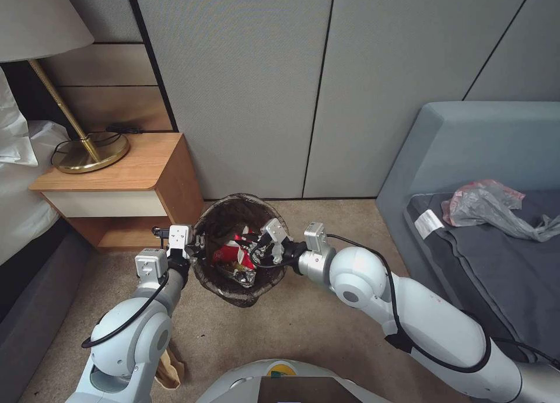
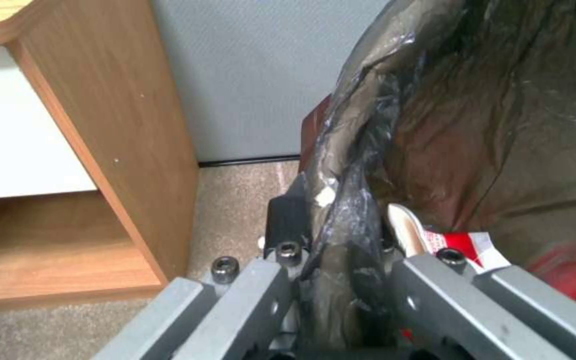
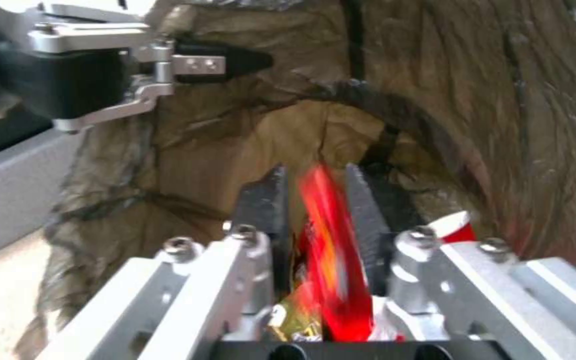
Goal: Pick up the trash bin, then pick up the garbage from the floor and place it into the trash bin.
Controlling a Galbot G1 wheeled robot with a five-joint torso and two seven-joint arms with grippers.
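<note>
I have the left gripper (image 1: 197, 242) clamped on the bin (image 1: 217, 216) rim over carpet (image 1: 280, 327); right gripper (image 3: 315, 200) releases a red wrapper (image 3: 331, 260) inside it.

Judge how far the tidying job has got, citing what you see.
Done: the left gripper holds the bag-lined round trash bin by its rim, with red-and-white wrappers inside. In hand: the right gripper releases a red wrapper over the opening.

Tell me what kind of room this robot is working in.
Probably a hotel room or bedroom: a wooden nightstand with a brass lamp stands beside a white-sheeted bed, with a grey sofa opposite, on carpet.
</note>
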